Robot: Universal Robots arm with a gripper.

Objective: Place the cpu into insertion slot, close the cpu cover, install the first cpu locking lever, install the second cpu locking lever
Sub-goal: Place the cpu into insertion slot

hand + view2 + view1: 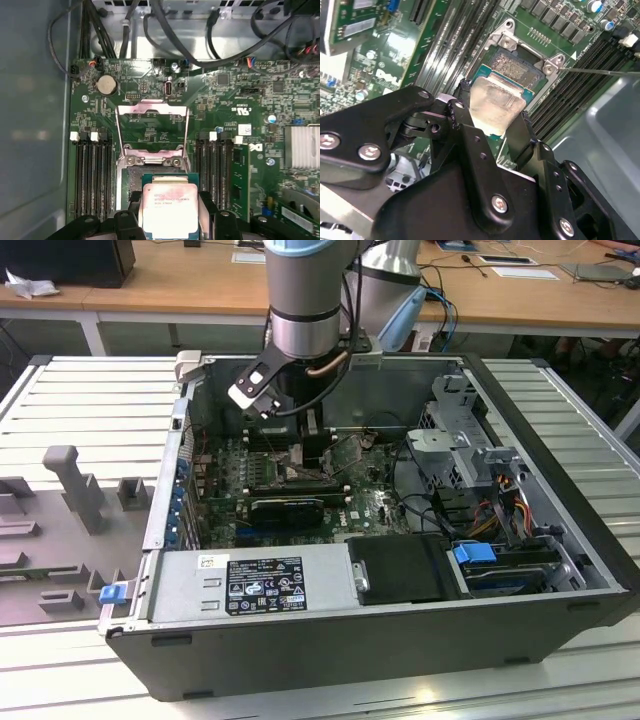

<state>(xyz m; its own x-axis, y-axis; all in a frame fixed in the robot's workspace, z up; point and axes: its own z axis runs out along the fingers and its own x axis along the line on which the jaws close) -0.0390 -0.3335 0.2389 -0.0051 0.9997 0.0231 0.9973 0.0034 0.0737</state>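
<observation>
- Fingers [524,131] of the gripper [493,107] are clamped on two opposite edges of the cpu [501,95], as both wrist views show. The cpu's near edge shows between the gripper's black fingers.
- The cpu hangs over the insertion slot [131,181] with its silvery top up and covers much of it. Whether it rests in the recess or sits just above it cannot be told.
- The slot's dark pin field shows past the cpu's far edge in the second wrist view, and as a narrow strip beside the cpu in the first wrist view.
- The cpu cover [151,105] stands swung open on the far side of the slot, apart from the cpu.
- Long black memory slots [92,175] flank the slot on the green motherboard [240,100]. Their near ends are cut off.
- In the exterior view the arm [305,300] reaches down into the open computer case [400,625] on the grey ribbed bench [575,410]. Its wrist stands in front of the socket area.
</observation>
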